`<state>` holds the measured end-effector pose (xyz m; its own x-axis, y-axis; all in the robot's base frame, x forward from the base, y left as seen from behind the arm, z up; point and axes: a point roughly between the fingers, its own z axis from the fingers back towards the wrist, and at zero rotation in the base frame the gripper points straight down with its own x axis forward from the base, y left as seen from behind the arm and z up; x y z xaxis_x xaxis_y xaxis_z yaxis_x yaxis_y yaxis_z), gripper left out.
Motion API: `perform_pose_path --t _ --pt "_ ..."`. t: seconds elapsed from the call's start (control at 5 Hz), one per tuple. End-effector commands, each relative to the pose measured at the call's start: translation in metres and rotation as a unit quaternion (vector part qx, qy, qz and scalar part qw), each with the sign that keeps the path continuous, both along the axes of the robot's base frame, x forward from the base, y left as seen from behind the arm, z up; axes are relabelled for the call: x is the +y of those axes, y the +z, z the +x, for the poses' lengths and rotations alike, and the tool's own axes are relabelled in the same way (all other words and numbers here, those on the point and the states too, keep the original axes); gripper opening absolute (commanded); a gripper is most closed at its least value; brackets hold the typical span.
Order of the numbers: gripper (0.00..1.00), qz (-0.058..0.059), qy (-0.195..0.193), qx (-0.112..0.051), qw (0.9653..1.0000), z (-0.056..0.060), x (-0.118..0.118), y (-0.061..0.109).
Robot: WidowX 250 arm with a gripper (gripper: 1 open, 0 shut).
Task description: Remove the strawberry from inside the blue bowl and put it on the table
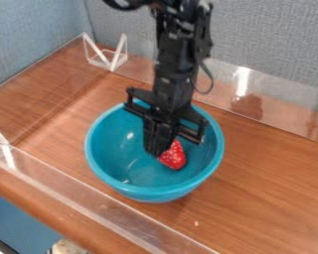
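The teal-blue bowl (pixel 122 164) sits on the reddish wood table (pixel 56 99) near its front edge. Inside it, right of the middle, lies the small red strawberry (pixel 175 156). My black gripper (pixel 163 145) reaches straight down into the bowl from above, its fingers drawn together and pressed on the strawberry's upper left side. The berry's green top is hidden behind the fingers.
Low clear acrylic walls (pixel 69 203) border the table along the front, left and back. A small clear stand (pixel 111 52) is at the back left corner. Bare wood lies left and right of the bowl.
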<state>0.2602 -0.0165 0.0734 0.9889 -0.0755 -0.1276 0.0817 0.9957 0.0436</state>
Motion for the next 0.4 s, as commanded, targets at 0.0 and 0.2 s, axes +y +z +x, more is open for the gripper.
perform_pose_path --t 0.0,0.2 --pt "0.0 -0.006 -0.003 -0.043 0.9991 0.0033 0.0008 0.0258" --pt "0.0 -0.007 -0.003 -0.051 0.9987 0.0045 0.0021 0.03"
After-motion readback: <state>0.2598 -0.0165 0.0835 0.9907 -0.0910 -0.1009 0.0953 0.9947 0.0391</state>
